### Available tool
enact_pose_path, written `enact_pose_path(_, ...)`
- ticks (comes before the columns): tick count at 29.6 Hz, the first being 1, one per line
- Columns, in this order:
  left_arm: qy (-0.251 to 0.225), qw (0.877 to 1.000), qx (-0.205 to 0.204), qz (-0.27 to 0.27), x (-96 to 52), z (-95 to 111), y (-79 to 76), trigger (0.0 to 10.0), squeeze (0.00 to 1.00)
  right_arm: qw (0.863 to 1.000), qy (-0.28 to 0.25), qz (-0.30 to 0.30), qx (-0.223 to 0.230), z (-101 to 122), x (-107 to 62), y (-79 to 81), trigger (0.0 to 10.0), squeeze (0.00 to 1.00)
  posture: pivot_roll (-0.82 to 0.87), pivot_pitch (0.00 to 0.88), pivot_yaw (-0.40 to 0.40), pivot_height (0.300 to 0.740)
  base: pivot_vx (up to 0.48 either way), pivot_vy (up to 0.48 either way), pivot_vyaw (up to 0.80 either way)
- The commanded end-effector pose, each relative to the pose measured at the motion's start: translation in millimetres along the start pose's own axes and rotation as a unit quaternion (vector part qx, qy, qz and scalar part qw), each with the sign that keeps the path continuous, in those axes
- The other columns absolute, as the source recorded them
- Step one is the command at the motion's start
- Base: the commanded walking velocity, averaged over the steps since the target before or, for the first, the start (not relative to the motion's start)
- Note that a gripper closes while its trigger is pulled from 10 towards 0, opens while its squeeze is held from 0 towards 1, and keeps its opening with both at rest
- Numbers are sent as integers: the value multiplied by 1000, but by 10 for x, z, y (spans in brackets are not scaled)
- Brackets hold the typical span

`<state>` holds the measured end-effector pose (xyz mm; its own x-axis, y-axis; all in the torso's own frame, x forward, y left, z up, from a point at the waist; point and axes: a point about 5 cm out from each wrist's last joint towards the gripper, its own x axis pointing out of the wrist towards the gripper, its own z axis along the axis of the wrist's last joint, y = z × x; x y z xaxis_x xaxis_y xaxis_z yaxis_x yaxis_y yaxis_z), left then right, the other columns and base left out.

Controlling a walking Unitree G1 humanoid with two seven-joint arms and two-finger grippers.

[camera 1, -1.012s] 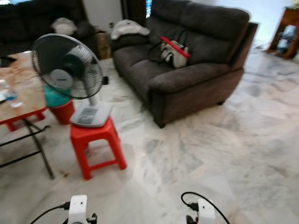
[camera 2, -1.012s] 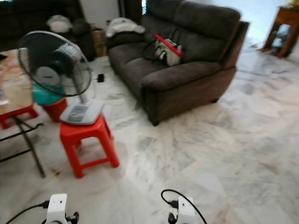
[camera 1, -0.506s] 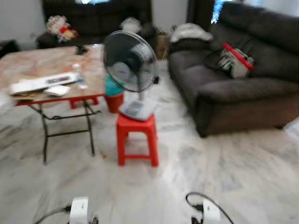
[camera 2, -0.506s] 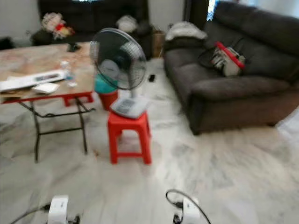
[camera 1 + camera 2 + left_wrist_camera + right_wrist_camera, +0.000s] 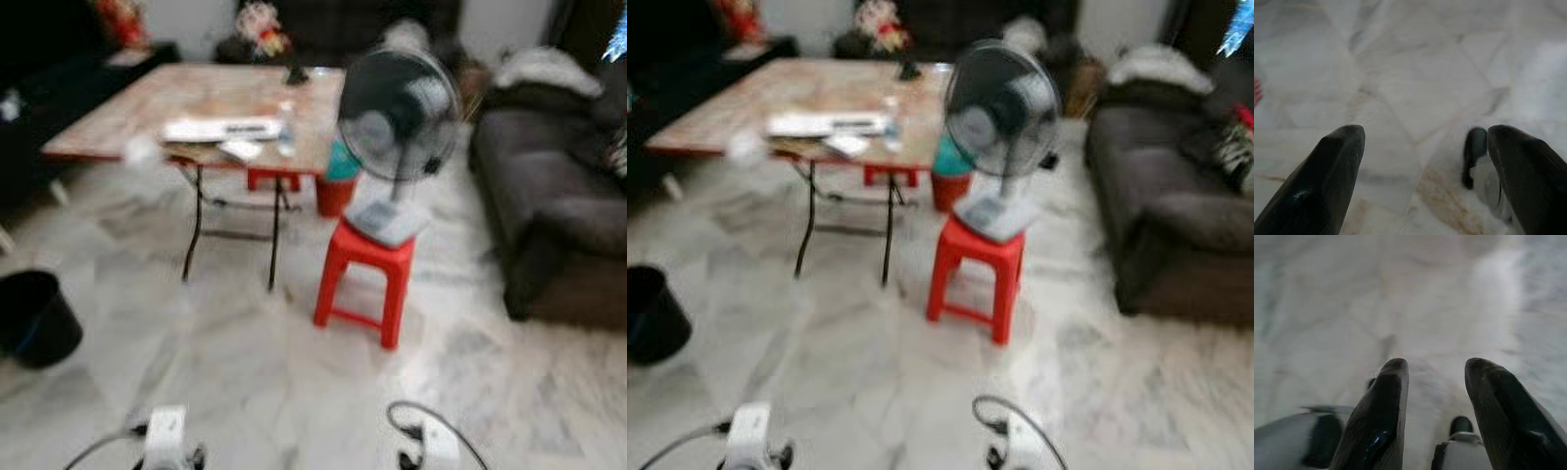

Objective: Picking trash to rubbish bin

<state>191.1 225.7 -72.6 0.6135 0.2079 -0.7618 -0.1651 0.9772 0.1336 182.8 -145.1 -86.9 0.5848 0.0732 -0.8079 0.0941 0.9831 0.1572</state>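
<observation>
Fan on red stool, beside table.

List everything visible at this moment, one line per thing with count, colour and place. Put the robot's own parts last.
Folding table: one, reddish-brown top, black legs, left of middle.
Items on the table: several, white, too blurred to identify.
Fan: one, dark grille, pale base, on the stool.
Stool: one, red, middle of the floor.
Bucket: one, red with something teal in it, behind the stool beside the table.
Bin: one, black, on the floor at far left.
Sofa: one, dark grey, at right.
Second sofa: one, dark, along the back wall, with blurred things on it.
Floor: pale marble tiles.
Left gripper: black fingers apart, over bare floor.
Right gripper: black fingers apart, over bare floor.
</observation>
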Motion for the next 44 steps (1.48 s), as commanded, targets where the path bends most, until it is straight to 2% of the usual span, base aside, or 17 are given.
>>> enact_pose_path(1,-7,1000,3,-4,6,35,-46,10000,0,1000,0,-12,1,-3,-12,-88,10000,0,-55,0,24,740,0,0,800)
enact_pose_path(4,-8,1000,3,-4,6,38,-50,10000,0,1000,-1,-16,11,2,-12,-98,10000,0,-60,0,25,740,0,0,681)
enact_pose_path(15,-1,1000,-1,-4,5,22,-49,10000,0,999,-11,-13,41,24,-11,-100,10000,0,-61,0,25,740,0,47,0)
enact_pose_path(25,-1,1000,0,-3,6,22,-46,10000,0,999,-13,-19,45,42,-8,-105,10000,0,-58,0,26,740,0,253,0)
enact_pose_path(29,-1,1000,-1,-3,6,23,-49,10000,0,999,-14,-20,48,51,-7,-112,10000,0,-56,0,24,740,0,248,-800)
enact_pose_path(37,-1,1000,-2,-3,6,24,-53,10000,0,998,-23,-21,45,81,-6,-117,10000,0,-56,0,23,740,0,243,0)
enact_pose_path(44,-1,1000,-2,-2,8,30,-49,10000,0,998,-26,-20,47,95,-3,-111,10000,0,-54,0,22,740,0,0,0)
